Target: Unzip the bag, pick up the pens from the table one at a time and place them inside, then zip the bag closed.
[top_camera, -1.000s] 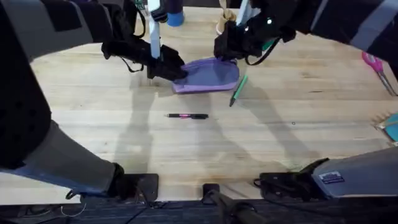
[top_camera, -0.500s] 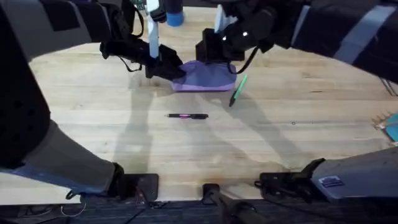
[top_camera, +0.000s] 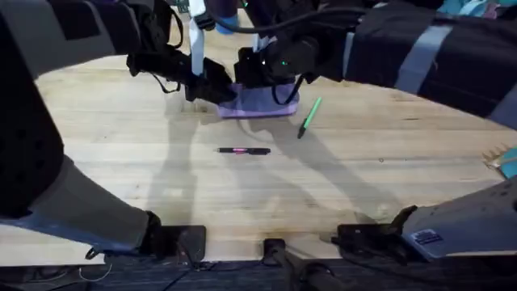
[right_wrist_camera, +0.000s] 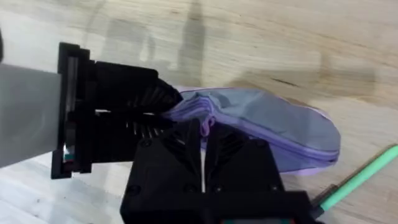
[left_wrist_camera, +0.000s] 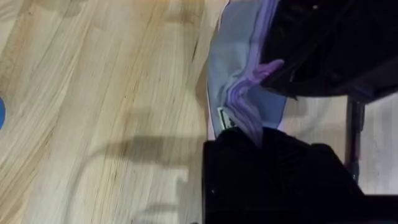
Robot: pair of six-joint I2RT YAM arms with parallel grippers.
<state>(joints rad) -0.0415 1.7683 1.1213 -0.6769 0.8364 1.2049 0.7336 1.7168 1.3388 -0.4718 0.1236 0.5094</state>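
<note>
Lavender bag (top_camera: 271, 101) lies lengthwise between both grippers — left gripper (top_camera: 216, 89) pinches its end, right gripper (right_wrist_camera: 204, 134) pinches the zipper pull (right_wrist_camera: 206, 126).

Pouch far centre, two pens loose on the table (top_camera: 388, 186).
Lavender bag (top_camera: 262, 103) held up at its left end; green pen (top_camera: 309, 117) just right, black pink-banded pen (top_camera: 243, 150) nearer.

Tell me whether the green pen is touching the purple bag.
Apart. In the overhead view the green pen lies on the table beside the bag, with a strip of bare wood between them.
</note>
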